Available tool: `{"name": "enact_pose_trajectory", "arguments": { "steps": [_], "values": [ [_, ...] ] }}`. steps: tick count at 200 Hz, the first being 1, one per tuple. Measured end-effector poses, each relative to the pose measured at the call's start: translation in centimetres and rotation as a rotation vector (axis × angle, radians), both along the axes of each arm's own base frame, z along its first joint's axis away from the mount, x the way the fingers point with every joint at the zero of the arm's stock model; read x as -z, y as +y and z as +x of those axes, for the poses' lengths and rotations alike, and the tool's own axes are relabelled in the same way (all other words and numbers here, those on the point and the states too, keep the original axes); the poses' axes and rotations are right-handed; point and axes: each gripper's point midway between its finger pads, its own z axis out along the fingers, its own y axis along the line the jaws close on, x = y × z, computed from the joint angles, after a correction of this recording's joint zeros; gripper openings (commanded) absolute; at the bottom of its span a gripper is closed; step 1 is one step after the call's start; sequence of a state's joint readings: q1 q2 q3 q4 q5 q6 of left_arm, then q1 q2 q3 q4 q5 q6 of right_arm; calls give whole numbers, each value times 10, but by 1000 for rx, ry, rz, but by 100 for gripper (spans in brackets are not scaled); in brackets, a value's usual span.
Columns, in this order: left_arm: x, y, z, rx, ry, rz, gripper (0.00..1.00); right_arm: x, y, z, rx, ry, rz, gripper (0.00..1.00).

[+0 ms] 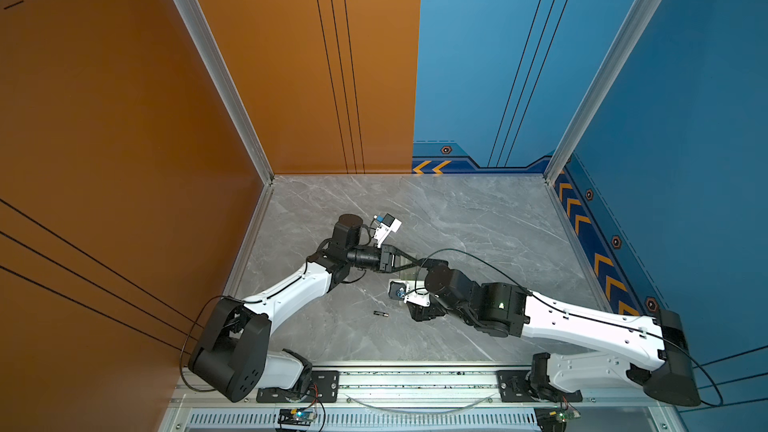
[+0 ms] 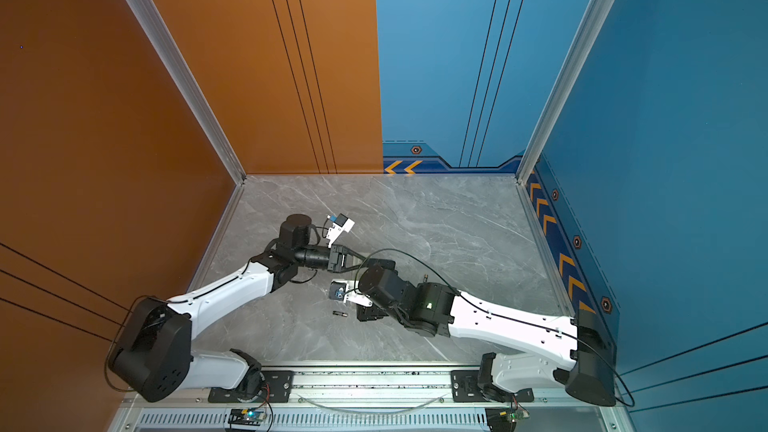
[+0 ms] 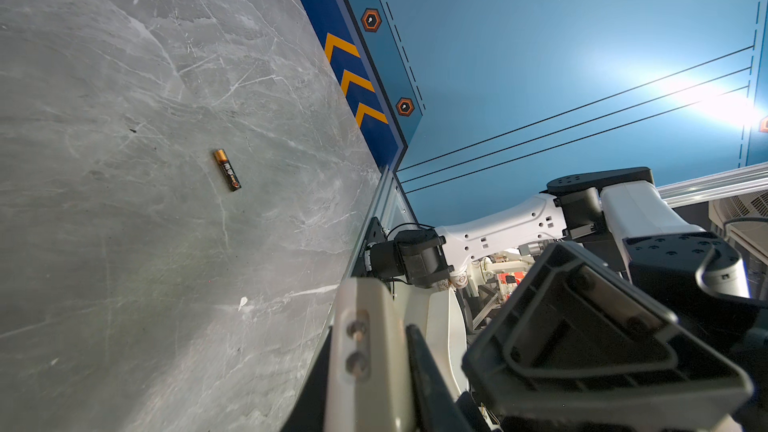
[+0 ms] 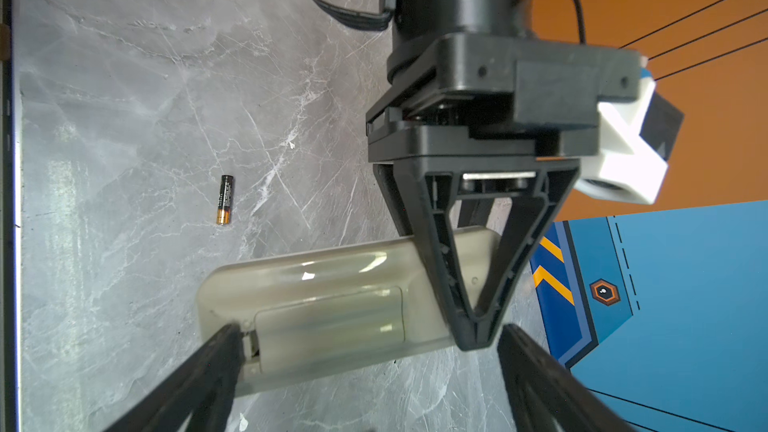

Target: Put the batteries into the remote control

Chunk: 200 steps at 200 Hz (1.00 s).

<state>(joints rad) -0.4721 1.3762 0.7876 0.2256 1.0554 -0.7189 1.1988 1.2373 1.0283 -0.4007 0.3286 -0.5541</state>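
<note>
Both arms have white moulded shells, dotted with small holes, set between black joint housings: left arm (image 1: 291,288), right arm (image 1: 582,322). A thin black cable (image 1: 478,257) loops off the right arm and runs along its shell; another loops out at the left shoulder. A green light (image 1: 501,305) glows on a right joint. Each wrist carries a white angular camera mount (image 1: 388,228) with a blue-and-black camera. The left gripper (image 4: 478,326) is black, its fingers (image 4: 436,243) open triangular frames; the right gripper (image 4: 370,329) matches. Black base plates (image 1: 324,384) bear silver screws (image 1: 334,385).
</note>
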Motion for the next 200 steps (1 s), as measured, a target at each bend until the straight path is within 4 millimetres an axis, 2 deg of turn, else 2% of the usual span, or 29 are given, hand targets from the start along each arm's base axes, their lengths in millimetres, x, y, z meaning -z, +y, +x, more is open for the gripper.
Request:
{"name": "enact_pose_trajectory", "arguments": {
  "steps": [200],
  "values": [
    [-2,1,4,-17,-9,-4,0,-3,-2,4,26,-43,-3,92]
  ]
}}
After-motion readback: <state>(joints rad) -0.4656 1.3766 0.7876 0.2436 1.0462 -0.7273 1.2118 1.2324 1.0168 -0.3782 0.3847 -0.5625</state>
